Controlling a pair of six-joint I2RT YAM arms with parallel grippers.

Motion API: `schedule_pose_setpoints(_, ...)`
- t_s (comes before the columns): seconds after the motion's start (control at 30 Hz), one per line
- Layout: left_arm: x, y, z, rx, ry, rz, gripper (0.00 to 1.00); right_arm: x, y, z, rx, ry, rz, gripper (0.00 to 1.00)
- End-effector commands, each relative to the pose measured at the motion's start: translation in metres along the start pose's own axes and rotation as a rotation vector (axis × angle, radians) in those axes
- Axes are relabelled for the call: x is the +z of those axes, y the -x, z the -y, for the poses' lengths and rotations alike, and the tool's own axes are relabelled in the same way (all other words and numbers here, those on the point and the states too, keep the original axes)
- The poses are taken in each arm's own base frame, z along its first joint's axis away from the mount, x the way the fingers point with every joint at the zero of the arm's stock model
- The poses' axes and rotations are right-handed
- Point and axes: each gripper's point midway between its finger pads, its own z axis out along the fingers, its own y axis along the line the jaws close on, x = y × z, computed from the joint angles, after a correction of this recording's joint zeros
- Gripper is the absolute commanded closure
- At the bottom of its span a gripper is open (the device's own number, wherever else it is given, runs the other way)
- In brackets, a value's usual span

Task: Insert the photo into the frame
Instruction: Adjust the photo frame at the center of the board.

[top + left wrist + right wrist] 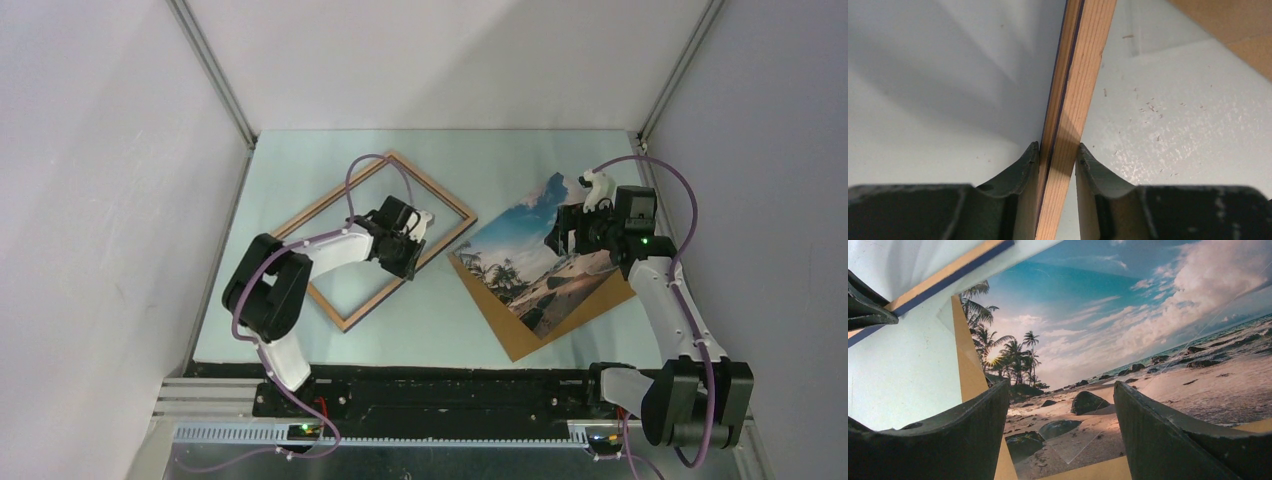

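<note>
The frame [335,195] lies left of centre with its wood-brown back up. My left gripper [415,235] is shut on its right-hand border; in the left wrist view both fingers [1030,162] pinch the wooden rail [1073,85], whose dark blue edge shows. The photo [520,265], a beach with palm trees, lies face up on the brown backing board [505,325] at the right. My right gripper [565,235] hangs over the photo's far part, open and empty. In the right wrist view [1062,385] its fingers straddle the rocks and sand of the photo [1108,305].
The backing board's edge shows beside the photo [968,355] and in the left wrist view [1238,25]. A clear sheet's corner [1098,440] seems to lie over the photo. The frame's rail [948,277] crosses the top left. Grey walls close in both sides.
</note>
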Motion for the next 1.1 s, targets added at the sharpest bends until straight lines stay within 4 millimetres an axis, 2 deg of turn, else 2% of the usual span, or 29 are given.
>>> schedule_pose_setpoints(0.0,-0.010,0.019,0.005,-0.196,-0.043,0.038,1.00,0.002,0.005,0.001,-0.011,0.004,0.020,0.20)
schedule_pose_setpoints(0.37,0.015,0.022,-0.017,-0.508,-0.056,-0.014,1.00,0.002,0.004,0.003,-0.014,-0.005,0.017,0.20)
schedule_pose_setpoints(0.77,0.031,0.051,-0.020,-0.741,-0.086,0.032,1.00,0.005,0.000,0.009,-0.025,-0.027,0.006,0.19)
schedule_pose_setpoints(1.07,0.057,0.057,-0.018,-0.837,-0.093,0.009,1.00,0.005,-0.001,0.011,-0.026,-0.035,0.004,0.19)
